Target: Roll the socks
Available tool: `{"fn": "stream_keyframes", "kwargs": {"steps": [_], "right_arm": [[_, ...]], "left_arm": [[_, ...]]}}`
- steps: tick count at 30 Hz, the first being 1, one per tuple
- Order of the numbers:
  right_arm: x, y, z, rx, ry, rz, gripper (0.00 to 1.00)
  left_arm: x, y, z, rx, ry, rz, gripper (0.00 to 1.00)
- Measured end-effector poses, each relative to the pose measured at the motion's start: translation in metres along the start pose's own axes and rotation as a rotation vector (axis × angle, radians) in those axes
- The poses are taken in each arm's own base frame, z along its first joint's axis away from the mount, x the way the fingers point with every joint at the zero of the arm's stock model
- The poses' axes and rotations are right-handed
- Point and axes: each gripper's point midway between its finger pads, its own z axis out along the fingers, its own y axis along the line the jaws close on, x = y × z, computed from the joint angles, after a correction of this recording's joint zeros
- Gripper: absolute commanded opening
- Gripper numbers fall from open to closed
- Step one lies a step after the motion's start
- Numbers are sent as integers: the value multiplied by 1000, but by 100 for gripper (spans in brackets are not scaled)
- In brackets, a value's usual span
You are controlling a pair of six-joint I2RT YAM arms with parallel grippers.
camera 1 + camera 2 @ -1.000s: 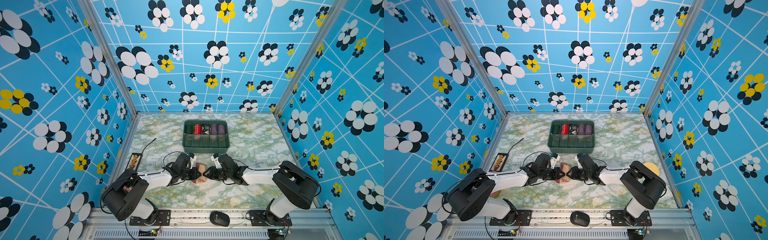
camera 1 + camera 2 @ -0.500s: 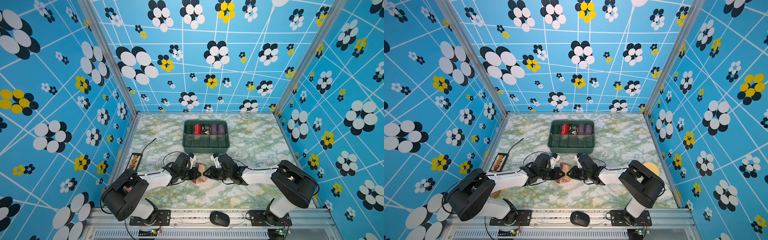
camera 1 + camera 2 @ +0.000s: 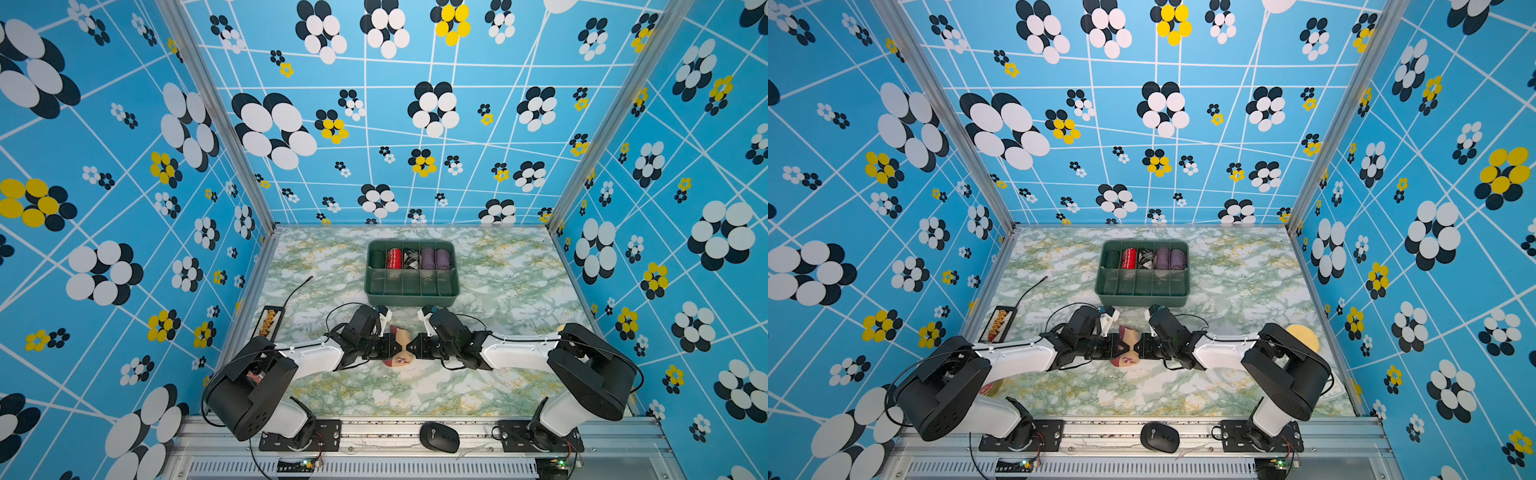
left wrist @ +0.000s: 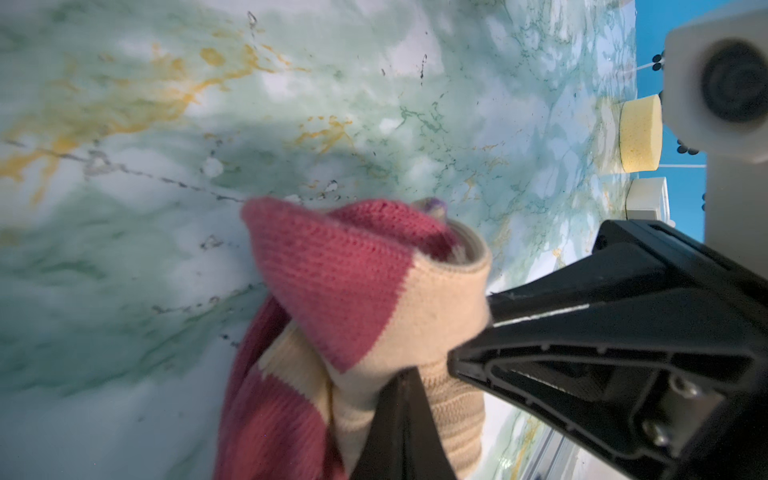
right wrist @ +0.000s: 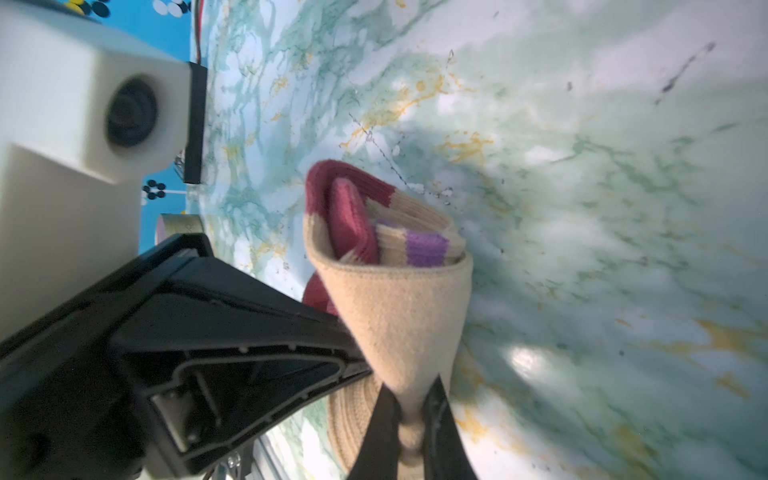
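The socks point(image 3: 399, 360) are a tan ribbed bundle with maroon parts, held just above the marble table between the two arms in both top views point(image 3: 1126, 360). My left gripper point(image 3: 395, 347) is shut on their tan fabric from the left; in the left wrist view the maroon heel point(image 4: 332, 282) bulges beyond the gripper point(image 4: 405, 380). My right gripper point(image 3: 412, 345) is shut on a pinched fold of tan fabric from the right. In the right wrist view that fold point(image 5: 399, 307) forms a pocket around the maroon and purple-striped layers ahead of the gripper point(image 5: 411, 401).
A green divided tray point(image 3: 411, 291) stands just behind the grippers, with red, chequered and purple rolls in its back row. A small abacus-like frame point(image 3: 270, 322) and a thin black rod lie at the left edge. A yellow sponge point(image 3: 1304, 334) sits at the right, a mouse point(image 3: 439, 436) on the front rail.
The right gripper's jaws have closed onto the tan fold of the socks. Both arms have stayed almost where they were.
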Motion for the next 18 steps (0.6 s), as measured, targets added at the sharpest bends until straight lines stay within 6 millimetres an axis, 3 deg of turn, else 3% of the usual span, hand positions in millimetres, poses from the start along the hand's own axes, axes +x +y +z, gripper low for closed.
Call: {"fn": "stream_keyframes", "kwargs": {"steps": [18], "right_arm": [[2,-9,-20,202,18,-120,0]], "left_arm": [[7,-14,10,19,50,26,0]]}}
